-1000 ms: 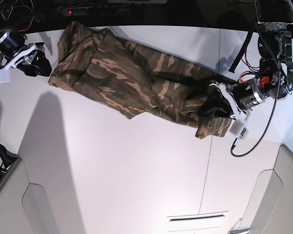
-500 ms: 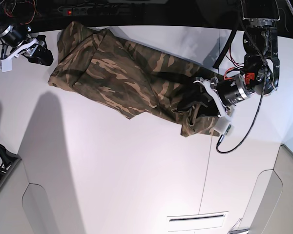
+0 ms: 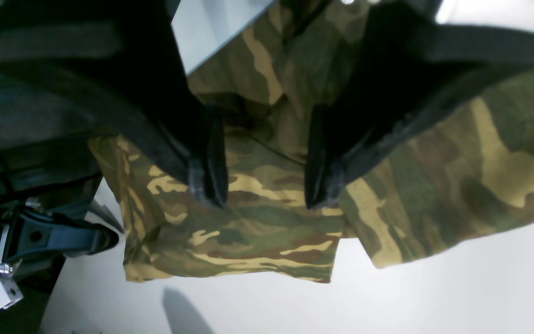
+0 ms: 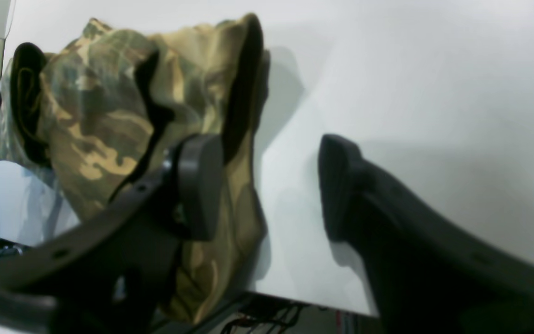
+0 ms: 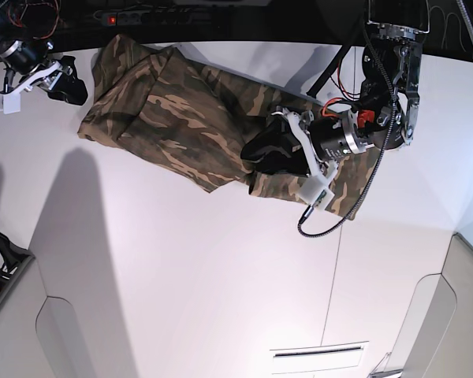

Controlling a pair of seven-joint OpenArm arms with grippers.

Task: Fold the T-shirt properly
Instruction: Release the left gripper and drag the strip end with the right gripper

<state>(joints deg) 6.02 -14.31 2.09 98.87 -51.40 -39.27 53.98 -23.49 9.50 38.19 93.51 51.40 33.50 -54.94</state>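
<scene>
Hovering over one camouflage T-shirt (image 5: 181,110) lying crumpled on the white table (image 5: 189,276), my left claw (image 3: 263,178) gapes empty above its folded edge, my right claw (image 4: 267,185) likewise spread.

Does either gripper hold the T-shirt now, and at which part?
Neither: the left gripper stands open over the T-shirt; the right gripper is open beside it.

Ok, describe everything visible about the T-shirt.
The T-shirt is soft cloth in tan, olive and brown camouflage, lying crumpled and partly folded across the white table near its far edge. One end is doubled over itself. The left gripper hovers open over that folded end; the right gripper is open beside the other end.
</scene>
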